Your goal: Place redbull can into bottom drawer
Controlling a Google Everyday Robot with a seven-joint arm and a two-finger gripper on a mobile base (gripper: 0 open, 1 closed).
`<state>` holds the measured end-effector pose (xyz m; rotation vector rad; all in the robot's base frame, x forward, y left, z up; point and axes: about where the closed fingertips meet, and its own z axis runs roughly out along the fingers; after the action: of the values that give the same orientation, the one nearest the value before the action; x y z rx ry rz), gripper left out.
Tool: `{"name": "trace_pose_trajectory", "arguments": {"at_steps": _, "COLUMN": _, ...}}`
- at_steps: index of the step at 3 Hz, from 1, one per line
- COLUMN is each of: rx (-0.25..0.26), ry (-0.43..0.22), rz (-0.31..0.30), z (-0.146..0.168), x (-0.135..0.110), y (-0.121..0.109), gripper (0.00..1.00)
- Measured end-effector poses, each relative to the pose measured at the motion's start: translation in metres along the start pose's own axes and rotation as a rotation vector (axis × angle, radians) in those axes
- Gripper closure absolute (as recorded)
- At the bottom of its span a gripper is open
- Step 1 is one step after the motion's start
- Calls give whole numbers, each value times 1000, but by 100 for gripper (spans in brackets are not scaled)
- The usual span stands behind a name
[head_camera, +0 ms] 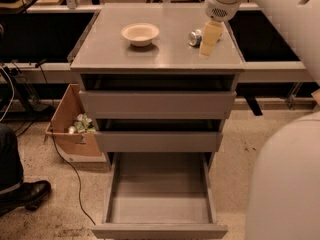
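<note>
Silver and thin-walled, the can (194, 37) is judged light, stiff, smooth and prone to roll. It seems to lie on its side on the cabinet top (150, 56), right of the bowl (140, 33), and is best taken across its body. The gripper (210, 40) is set just beside it. Neither its opening nor any contact with the can can be told. The bottom drawer (157, 194) stands open below, its front cut off.

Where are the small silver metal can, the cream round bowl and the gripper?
Small silver metal can (194, 37), camera view: its body.
Cream round bowl (140, 33), camera view: inner hollow.
Gripper (205, 50), camera view: tip, beside the can.
</note>
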<state>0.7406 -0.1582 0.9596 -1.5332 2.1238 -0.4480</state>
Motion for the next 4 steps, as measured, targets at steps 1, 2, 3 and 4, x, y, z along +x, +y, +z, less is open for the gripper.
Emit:
{"name": "trace_pose_trajectory", "arguments": {"at_steps": 1, "rx": 59, "ry": 91, "rz": -54, "z": 22, "x": 6, "y": -16, "gripper": 0}}
{"name": "trace_pose_trajectory", "arguments": {"at_steps": 2, "rx": 105, "ry": 181, "rz": -84, "z": 50, "x": 12, "y": -40, "gripper": 0}}
{"name": "trace_pose_trajectory", "arguments": {"at_steps": 3, "rx": 111, "ry": 215, "rz": -95, "z": 74, "x": 9, "y": -57, "gripper": 0}}
{"name": "trace_pose_trajectory", "arguments": {"at_steps": 4, "rx": 100, "ry": 212, "rz": -98, "z": 95, "x": -4, "y": -70, "gripper": 0}}
